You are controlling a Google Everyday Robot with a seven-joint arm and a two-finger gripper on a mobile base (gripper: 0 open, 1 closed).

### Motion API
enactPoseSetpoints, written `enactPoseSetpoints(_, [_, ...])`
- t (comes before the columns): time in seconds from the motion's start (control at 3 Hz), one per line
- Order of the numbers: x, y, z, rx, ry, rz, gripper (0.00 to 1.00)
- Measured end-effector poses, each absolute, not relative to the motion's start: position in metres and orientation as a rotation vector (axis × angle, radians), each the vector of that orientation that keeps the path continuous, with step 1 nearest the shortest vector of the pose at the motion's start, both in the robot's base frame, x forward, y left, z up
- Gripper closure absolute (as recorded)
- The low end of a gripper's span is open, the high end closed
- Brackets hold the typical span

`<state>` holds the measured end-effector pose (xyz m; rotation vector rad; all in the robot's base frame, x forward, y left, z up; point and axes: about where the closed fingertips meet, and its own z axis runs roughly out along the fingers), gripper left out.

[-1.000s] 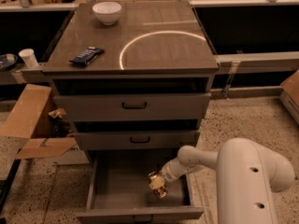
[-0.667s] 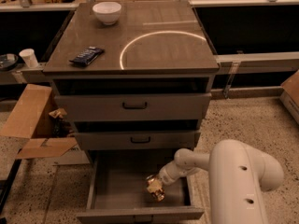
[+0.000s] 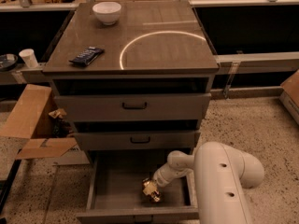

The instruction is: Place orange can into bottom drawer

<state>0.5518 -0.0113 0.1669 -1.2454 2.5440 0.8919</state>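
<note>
Camera view: over the last sec the arm [image 3: 219,181] has swung a bit further left and the gripper [image 3: 152,191] has dropped lower into the open bottom drawer [image 3: 117,185], drifting toward its front. The can [image 3: 150,187] travelled w/ it the whole way, and the claw is now opening to release it, though the grip itself is hard to make out. Can now sits tilted at the tip of the wrist, inside the drawer walls, right of centre, close over the floor or maybe touching it; can't tell which. The 2 upper drawers are closed and play no part. Meaning for the task: transport is basically done, the can is already within the drawer box, approx. where it can be left. What's left, as I judge it, is to finish letting go and lift out w/o clipping the drawer above. Since the can is tilted, it may roll or tip on release.
</note>
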Motion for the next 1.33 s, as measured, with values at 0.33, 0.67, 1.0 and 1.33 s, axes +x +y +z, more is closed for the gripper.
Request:
enactPoseSetpoints(0.33, [0.552, -0.007, 0.161, -1.247, 2.545, 0.91, 0.27])
enactPoseSetpoints(0.67, [0.552, -0.004, 0.159, -1.246, 2.542, 0.927, 0.04])
enactPoseSetpoints(1.0, [0.55, -0.008, 0.171, -1.213, 2.49, 0.991, 0.0])
enactPoseSetpoints(1.33, [0.543, -0.026, 0.191, -1.162, 2.4, 1.068, 0.0])
